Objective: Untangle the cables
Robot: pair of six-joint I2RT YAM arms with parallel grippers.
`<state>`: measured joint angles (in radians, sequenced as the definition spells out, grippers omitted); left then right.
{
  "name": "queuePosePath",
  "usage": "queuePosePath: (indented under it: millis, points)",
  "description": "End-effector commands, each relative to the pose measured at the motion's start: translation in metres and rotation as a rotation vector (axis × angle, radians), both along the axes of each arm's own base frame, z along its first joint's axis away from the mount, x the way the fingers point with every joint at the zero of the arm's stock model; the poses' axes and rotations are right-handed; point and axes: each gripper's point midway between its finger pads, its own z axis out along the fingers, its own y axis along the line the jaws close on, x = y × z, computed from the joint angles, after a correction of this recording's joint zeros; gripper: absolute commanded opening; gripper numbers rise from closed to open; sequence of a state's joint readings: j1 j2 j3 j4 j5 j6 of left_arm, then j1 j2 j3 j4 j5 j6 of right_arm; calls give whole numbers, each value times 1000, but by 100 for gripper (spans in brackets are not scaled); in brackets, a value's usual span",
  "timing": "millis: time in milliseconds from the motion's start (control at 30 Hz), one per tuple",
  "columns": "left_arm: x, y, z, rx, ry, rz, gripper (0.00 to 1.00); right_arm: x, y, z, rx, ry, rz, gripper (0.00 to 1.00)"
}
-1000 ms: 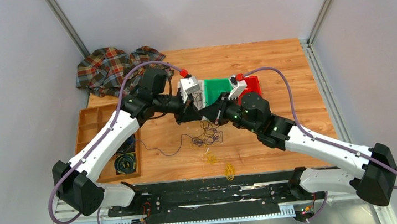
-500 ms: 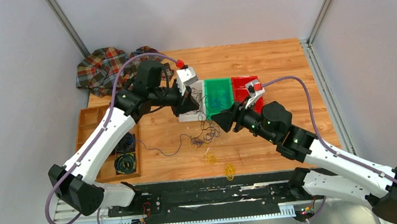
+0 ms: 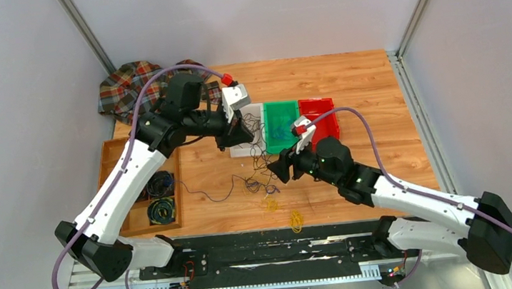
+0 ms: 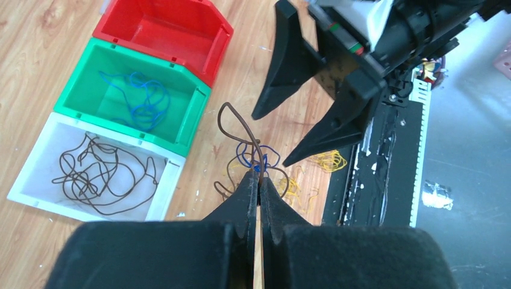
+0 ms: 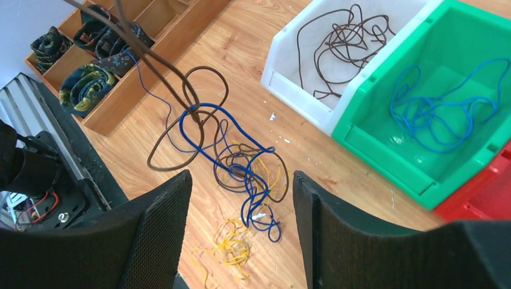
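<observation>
Right wrist view: the knot of cables [image 5: 244, 159] lies directly ahead of the right gripper [image 5: 241, 180]. It is framed between the gripper's two spread fingers, and nothing is held. The knot rests on the table [image 5: 241, 48], just in front of the white bin [image 5: 295, 96] and the green bin [image 5: 385, 162]. A brown cable [image 5: 208, 68] is drawn up from the knot toward the upper left of this view. It leads to the left gripper [image 4: 258, 176], whose fingers are seen pressed together on it in the left wrist view. The long axis of the lifted strand thus runs steeply from the table up to the left gripper. A blue cable [image 5: 208, 106] is looped through the strand near its base. The right gripper is judged the nearer to the knot, the left one being raised above it. The coming move is judged to turn on the blue loop, which lies below the open fingers and crosswise to the brown strand.
</observation>
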<state>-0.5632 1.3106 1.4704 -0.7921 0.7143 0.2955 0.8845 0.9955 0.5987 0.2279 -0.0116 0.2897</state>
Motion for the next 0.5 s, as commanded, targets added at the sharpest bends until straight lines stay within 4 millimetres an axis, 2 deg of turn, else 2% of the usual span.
queuePosePath:
  millis: [0,200,300,467]
  points:
    - [-11,-2,28,-54,-20,-39,1,19,17,32,35,-111,8,61]
    - [-20,-3,45,-80,-19,-75,1,30,28,22,1,-119,-27,51]
    - [-23,-3,54,-92,-20,-82,1,25,31,8,-6,-90,-14,38]
    - [-22,-1,80,-105,-64,-70,1,19,19,-26,-25,-14,-60,17]
